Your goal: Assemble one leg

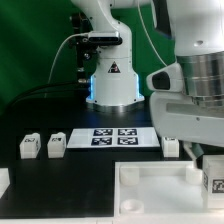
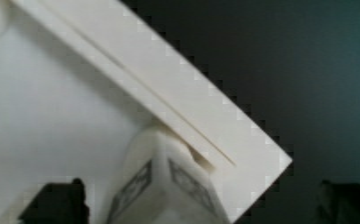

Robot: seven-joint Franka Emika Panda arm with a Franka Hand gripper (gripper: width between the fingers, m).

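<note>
One leg, a small white block with a tag on its face, stands at the right corner of the large white panel. My gripper hangs just over it at the exterior view's right. In the wrist view the leg sits nearer the left of my two dark fingertips, with a gap on each side. The gripper is open and touches nothing. The panel's edge runs slantwise across the wrist view.
Two more legs stand at the exterior view's left and a third stands behind the panel. The marker board lies in front of the robot base. The tabletop is black.
</note>
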